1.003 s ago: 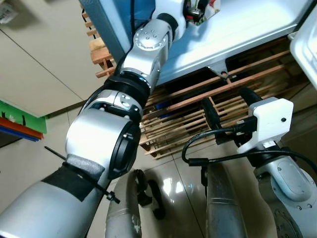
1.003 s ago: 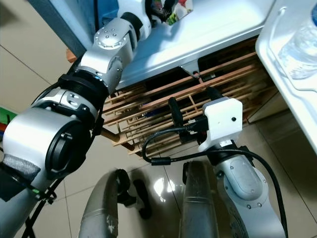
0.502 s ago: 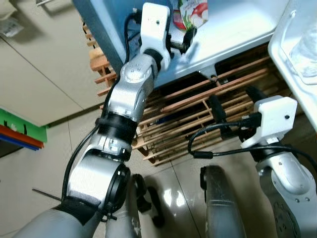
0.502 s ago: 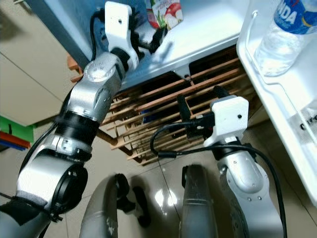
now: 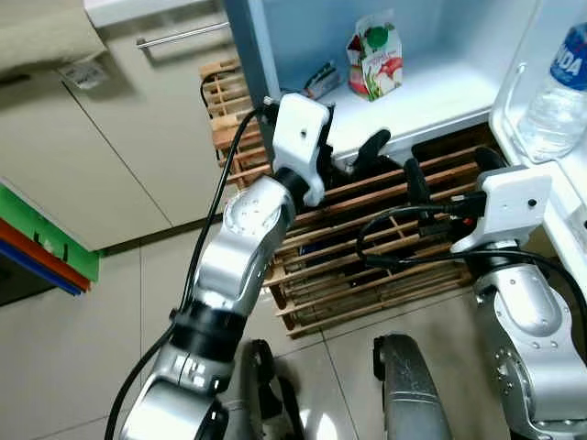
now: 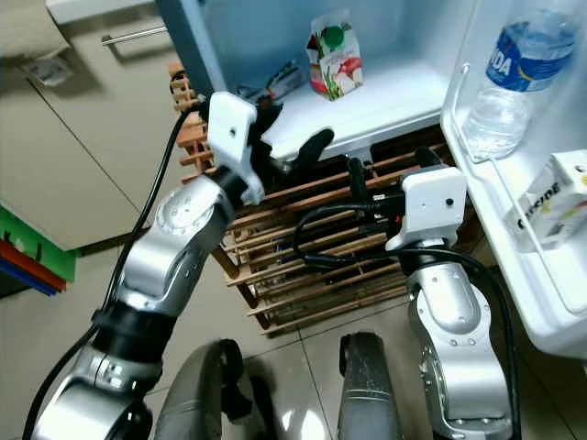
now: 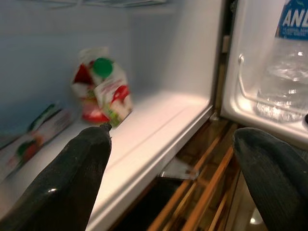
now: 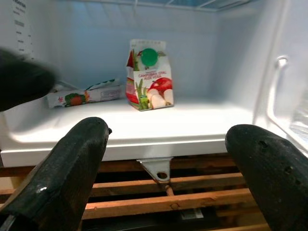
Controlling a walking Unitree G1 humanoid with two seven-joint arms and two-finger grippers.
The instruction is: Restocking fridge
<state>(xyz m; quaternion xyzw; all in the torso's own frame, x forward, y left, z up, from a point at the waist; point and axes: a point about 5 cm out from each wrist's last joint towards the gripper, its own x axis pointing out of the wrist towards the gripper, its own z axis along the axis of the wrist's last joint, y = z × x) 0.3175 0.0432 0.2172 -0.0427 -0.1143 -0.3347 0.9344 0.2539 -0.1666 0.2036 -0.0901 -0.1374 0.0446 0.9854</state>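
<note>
The upright juice carton [image 6: 335, 55] stands deeper on the fridge shelf [image 6: 367, 115], straight beyond the spread, empty left claw [image 6: 298, 151] (the nearer one); the right claw [image 6: 385, 179] is spread too.

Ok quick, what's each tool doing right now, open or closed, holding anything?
Left tool: open, empty, at the fridge shelf edge.
Right tool: open, empty, just below the shelf front.

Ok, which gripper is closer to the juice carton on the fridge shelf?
Left. The left gripper sits at the shelf's front edge below the carton; the right gripper hangs lower, before the wooden rack.
</note>
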